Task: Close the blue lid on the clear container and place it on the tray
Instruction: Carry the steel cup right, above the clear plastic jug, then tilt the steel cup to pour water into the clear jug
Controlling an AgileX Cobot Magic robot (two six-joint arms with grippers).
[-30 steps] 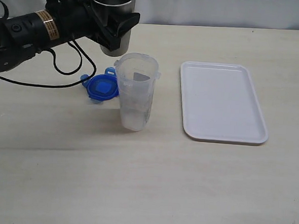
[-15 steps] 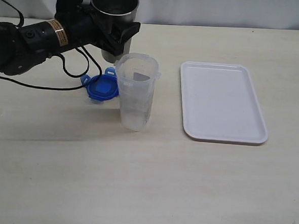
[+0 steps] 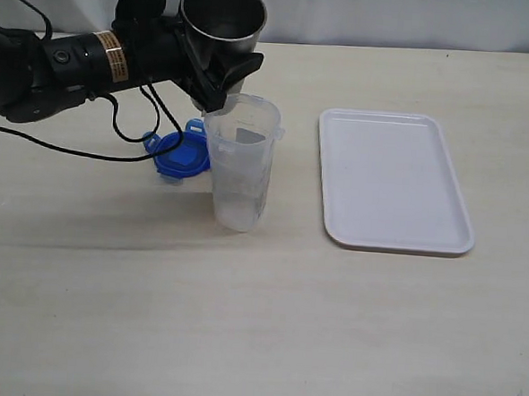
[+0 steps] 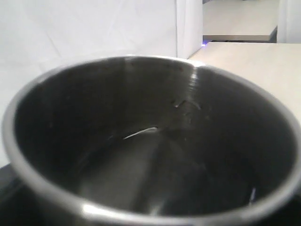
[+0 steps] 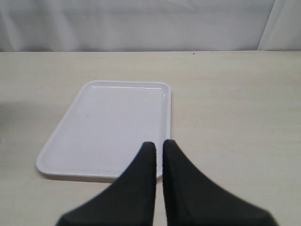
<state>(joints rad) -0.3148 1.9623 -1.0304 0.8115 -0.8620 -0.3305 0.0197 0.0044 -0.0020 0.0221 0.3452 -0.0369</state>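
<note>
One pale wooden tabletop (image 3: 105,314) under white tray (image 3: 396,179); white curtain (image 3: 392,17) behind

Bright, even light; faint soft shadows; steel cup (image 4: 150,141) blurred close-up.

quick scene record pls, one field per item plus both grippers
steel cup: held lifted by left gripper, beside clear container rim
clear container: upright on table, lid off
blue lid: on table beside clear container
tray: nothing on it
left gripper: closed on steel cup
right gripper: shut, holding nothing
</note>
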